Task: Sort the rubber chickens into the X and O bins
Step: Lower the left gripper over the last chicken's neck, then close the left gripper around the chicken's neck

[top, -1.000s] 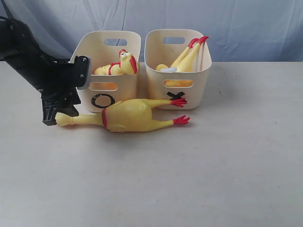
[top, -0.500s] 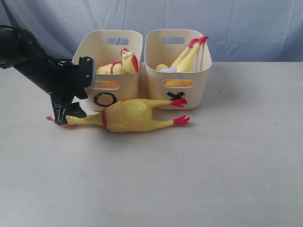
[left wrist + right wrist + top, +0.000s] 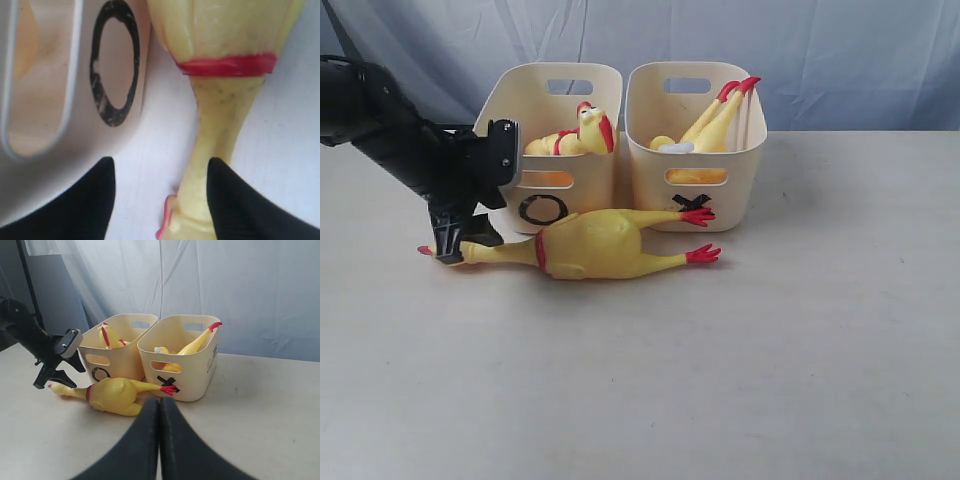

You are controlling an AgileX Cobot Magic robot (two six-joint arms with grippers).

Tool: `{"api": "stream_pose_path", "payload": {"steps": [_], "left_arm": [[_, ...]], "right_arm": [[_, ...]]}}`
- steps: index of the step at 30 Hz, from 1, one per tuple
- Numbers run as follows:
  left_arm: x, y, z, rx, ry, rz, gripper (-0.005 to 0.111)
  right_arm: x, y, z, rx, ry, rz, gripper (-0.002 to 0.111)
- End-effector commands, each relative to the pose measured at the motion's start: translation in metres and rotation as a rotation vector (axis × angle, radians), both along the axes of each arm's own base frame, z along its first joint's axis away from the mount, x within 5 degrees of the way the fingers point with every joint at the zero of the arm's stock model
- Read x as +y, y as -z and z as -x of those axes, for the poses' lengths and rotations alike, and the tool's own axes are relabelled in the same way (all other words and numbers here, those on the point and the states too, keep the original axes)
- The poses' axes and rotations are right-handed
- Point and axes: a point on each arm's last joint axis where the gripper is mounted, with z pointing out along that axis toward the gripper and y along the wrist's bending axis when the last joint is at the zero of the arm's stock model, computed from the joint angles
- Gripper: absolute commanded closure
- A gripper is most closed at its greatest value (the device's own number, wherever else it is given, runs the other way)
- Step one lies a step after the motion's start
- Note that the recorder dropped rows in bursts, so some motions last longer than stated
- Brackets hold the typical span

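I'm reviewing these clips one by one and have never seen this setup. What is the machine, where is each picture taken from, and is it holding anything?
This is a robot with two arms working at a table. One picture comes from a camera off the arms. The other two look out from each wrist. The left gripper has its jaws open on either side of the neck of a rubber chicken, which lies on the table in front of the bins. It grips nothing yet. The right gripper is shut and empty, away from the bins. The O bin holds a second chicken, head up. The X bin holds a third chicken, red feet sticking out.
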Motion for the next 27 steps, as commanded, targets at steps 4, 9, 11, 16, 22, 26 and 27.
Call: {"api": "stream_pose_path", "payload": {"steps": [4,9,11,16,22,26,27], "left_arm": [[-0.001,-0.014,0.019,0.109,0.079,-0.021,0.077],[0.002,-0.018,0.03,0.133,-0.008,-0.004,0.107],[0.004,-0.013,0.033,0.122,-0.082,0.001,0.107],[0.006,0.007,0.049,0.042,-0.144,-0.046,0.107],[-0.01,0.013,0.068,-0.288,-0.174,-0.038,0.107],[-0.006,0.023,0.078,-0.349,-0.177,-0.052,0.107],[-0.005,0.025,0.08,-0.374,-0.155,-0.066,0.107]], "right_arm": [[0.0,0.001,0.001,-0.01,0.003,0.004,0.109],[0.0,0.001,0.001,-0.01,0.003,0.004,0.109],[0.0,0.001,0.001,-0.01,0.003,0.004,0.109],[0.0,0.001,0.001,-0.01,0.003,0.004,0.109],[0.0,0.001,0.001,-0.01,0.003,0.004,0.109],[0.0,0.001,0.001,-0.01,0.003,0.004,0.109],[0.0,0.001,0.001,-0.01,0.003,0.004,0.109]]}}
